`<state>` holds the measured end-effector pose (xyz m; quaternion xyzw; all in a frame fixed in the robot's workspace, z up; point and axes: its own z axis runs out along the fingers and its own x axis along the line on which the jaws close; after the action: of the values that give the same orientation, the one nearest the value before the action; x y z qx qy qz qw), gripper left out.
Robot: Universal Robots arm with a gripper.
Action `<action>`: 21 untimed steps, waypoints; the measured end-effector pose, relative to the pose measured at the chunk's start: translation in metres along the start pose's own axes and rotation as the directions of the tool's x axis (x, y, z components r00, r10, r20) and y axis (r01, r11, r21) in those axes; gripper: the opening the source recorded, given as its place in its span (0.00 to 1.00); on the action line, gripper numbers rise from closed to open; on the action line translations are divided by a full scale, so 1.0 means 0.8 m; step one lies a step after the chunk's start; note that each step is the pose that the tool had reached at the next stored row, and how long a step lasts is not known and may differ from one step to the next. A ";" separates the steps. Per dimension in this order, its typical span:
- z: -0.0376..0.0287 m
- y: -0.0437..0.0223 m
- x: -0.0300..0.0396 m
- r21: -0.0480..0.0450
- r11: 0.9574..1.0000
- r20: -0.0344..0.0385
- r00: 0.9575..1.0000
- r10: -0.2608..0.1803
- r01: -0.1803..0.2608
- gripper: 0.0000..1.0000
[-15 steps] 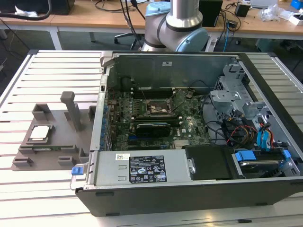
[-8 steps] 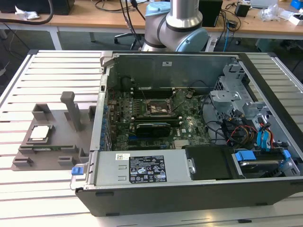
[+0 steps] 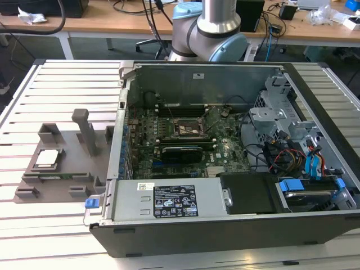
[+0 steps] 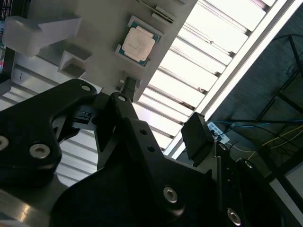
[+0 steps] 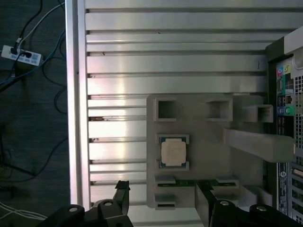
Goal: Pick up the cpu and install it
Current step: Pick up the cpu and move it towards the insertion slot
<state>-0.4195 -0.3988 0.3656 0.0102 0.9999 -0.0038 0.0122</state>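
**Processor chip sits in its holder, open gripper held clear of it**

The cpu (image 3: 46, 158) is a small flat square chip with a pale metal lid and a thin dark rim. It lies lid up in a shallow square pocket of a grey plastic holder (image 3: 73, 147). In the exterior view it is toward the exterior view's left, a little below mid-height of the frame. Both wrist views show the cpu (image 4: 138, 44) (image 5: 173, 152) too, lying level and square in its pocket, with nothing touching it.

The gripper (image 5: 163, 191) is black. Its two fingers (image 5: 122, 186) are spread wide with nothing between them, and they are clear of the chip and of the holder. In the second wrist view the gripper (image 4: 162, 111) fills the foreground, with the chip beyond it.

The holder has other pockets, slots and a tall upright post (image 3: 85, 130). It rests on a table (image 3: 34, 84) of pale metal slats.

Just beside the holder, toward the exterior view's right, an open computer case (image 3: 225, 230) lies on its side and takes up most of the frame. Inside is a green circuit board, and near the frame's centre a dark square socket (image 3: 190, 128) with a metal frame.

Part of the robot arm (image 3: 216, 25), silver and light blue, rises at top centre behind the case.

A power strip (image 5: 21, 54) with cables lies on the dark floor beyond the table's edge.
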 end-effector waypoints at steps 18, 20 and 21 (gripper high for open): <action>0.0206 0.0002 0.0002 0.000 1.000 0.000 1.000 0.000 0.000 0.66; 0.0225 0.0002 0.0002 0.000 1.000 0.000 1.000 0.000 0.000 0.66; 0.0235 0.0002 0.0003 0.000 1.000 0.000 1.000 0.000 0.000 0.66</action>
<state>-0.4192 -0.3988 0.3468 0.0102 0.9999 -0.0038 0.0122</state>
